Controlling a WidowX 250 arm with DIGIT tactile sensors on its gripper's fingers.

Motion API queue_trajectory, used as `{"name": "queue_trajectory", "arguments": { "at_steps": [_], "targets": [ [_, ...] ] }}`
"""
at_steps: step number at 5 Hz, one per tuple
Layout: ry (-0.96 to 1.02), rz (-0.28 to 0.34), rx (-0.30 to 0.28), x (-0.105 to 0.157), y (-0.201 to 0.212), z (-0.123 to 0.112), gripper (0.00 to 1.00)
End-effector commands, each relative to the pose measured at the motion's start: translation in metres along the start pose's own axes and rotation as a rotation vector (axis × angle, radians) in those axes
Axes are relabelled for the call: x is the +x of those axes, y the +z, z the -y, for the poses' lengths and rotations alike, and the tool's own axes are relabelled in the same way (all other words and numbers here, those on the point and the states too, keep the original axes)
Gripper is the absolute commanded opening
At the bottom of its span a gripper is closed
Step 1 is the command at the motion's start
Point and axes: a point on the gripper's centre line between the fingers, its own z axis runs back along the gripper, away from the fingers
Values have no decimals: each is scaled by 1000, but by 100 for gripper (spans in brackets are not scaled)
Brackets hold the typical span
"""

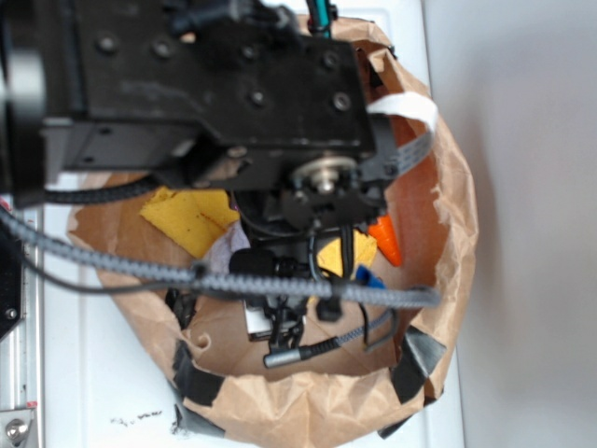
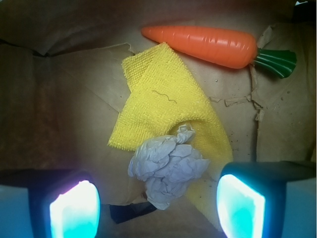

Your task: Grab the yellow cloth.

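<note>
One yellow cloth (image 2: pixel 163 106) lies on brown paper (image 2: pixel 69 99), one crumpled paper wad (image 2: pixel 168 166) resting on it, one toy carrot (image 2: pixel 203 45) just beyond. The gripper (image 2: pixel 157 206) hovers above, jaws wide, holding nothing.

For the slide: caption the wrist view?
Open hand above paper wad on yellow cloth, carrot beyond.

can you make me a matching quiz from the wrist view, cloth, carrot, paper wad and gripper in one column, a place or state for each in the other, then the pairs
Things:
1. cloth
2. carrot
3. paper wad
4. gripper

Place or state:
A. lies on the cloth's near end, between the fingers
B. open, nothing held
C. along the top, green end to the right
D. spread in the middle, just below the carrot

Pairs: 1-D, 2-C, 3-A, 4-B
</note>
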Motion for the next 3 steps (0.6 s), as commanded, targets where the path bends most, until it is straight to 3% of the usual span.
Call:
{"name": "queue_trajectory", "arguments": {
  "at_steps": [1, 2, 3],
  "targets": [
    [-30, 113, 0, 8, -2, 8, 100],
    [-76, 64, -54, 10, -15, 24, 100],
    [-50, 95, -9, 17, -30, 32, 100]
  ]
}}
